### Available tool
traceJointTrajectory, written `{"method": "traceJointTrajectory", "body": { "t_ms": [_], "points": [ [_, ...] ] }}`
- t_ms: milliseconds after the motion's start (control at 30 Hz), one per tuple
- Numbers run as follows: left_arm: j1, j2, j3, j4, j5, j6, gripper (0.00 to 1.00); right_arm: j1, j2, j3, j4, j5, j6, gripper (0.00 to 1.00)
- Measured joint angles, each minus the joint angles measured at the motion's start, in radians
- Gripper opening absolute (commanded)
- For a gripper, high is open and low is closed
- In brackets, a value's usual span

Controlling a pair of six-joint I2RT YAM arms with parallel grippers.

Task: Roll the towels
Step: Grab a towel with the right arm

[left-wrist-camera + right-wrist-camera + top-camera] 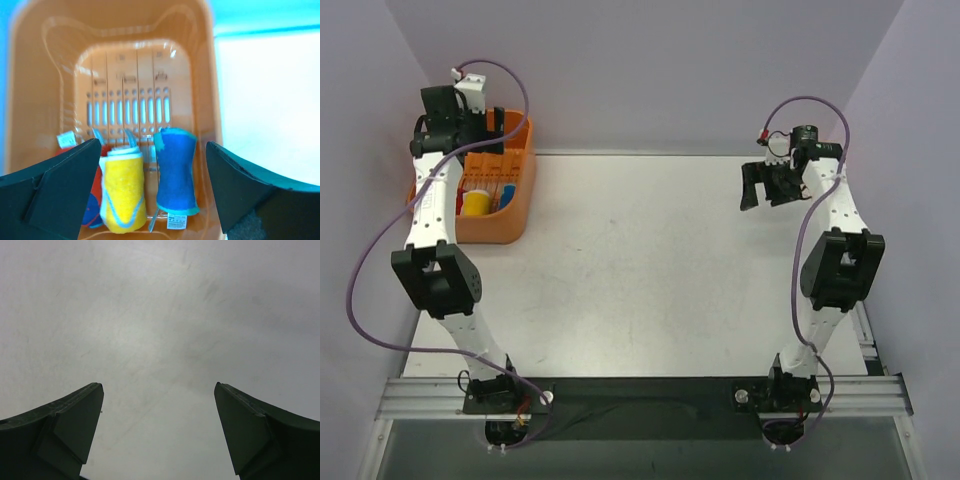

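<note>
Left gripper (153, 145), seen from its own wrist camera, has its fingers spread wide with nothing pinched. It hangs over an orange slotted plastic basket (210, 90). On the basket floor, below and between the fingers, two towels lie side by side. A blue rolled towel with a teal edge (175, 172) sits towards the finger on the view's right, and a yellow rolled towel (122, 192) lies towards the finger on the view's left. Their long axes run away from the camera, across the line on which the fingers close, so a grip would likely take a roll by its width. A red cloth (94, 197) is half hidden behind that finger, and I cannot tell whether it is rolled.

From above, the basket stands at the far-left corner of the pale table (640, 270), with the left arm reaching over it. The right gripper (767, 195) hovers over the far-right part of the table, well apart from the basket, with its fingers spread and holding nothing.

From the right wrist, only grey tabletop shows between the parted fingers. The left arm is by far the nearer to the towels.
</note>
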Motion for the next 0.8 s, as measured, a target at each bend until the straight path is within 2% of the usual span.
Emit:
{"method": "traceJointTrajectory", "body": {
  "t_ms": [167, 400, 800],
  "points": [
    [-0.065, -0.146, -0.06, 0.058, 0.016, 0.082, 0.97, -0.037, 0.224, 0.282, 0.056, 0.083, 0.029, 1.0],
    [-0.111, -0.221, -0.197, 0.086, 0.012, 0.149, 0.97, -0.06, 0.504, 0.515, 0.179, 0.3, -0.022, 1.0],
    [-0.179, -0.259, -0.338, 0.079, -0.045, 0.217, 0.97, -0.105, 0.676, 0.522, 0.519, 0.621, -0.264, 1.0]
  ]
}}
